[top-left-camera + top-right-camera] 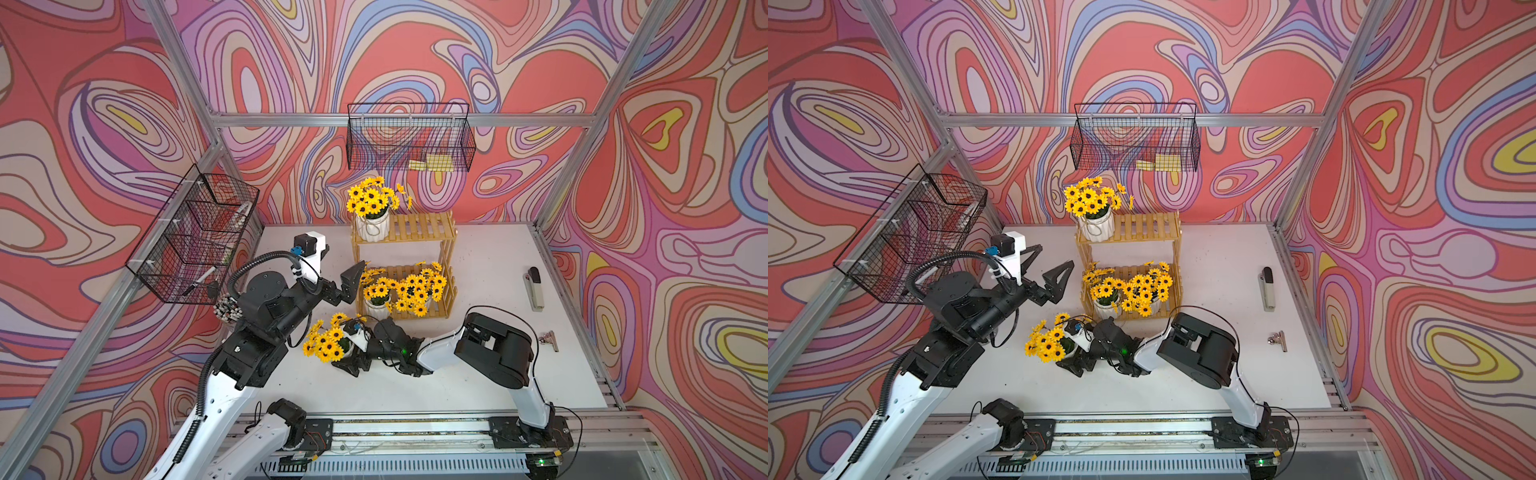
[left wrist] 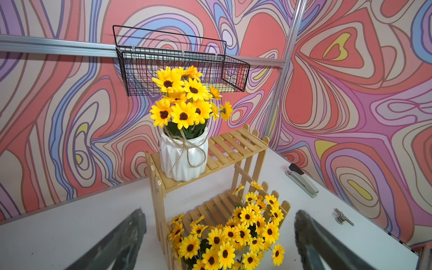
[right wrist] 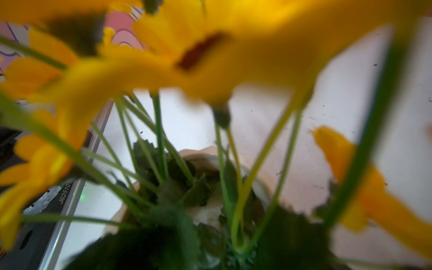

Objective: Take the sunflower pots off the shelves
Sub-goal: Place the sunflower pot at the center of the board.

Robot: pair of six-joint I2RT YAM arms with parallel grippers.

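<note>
A robotics lab test cell. Silver aluminium frame bars box in a white desk, and swirling pink, red and purple printed sheeting covers every wall. Two white-and-black robot arms stand on a metal rail along the desk's near edge. Black wire mesh baskets hang from the frame; a grey stapler lies near the right edge.

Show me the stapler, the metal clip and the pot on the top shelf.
stapler (image 1: 537,293) in a top view, grey body
metal clip (image 1: 547,338) in a top view, middle
pot on the top shelf (image 2: 173,161), left wrist view, white wall
</note>
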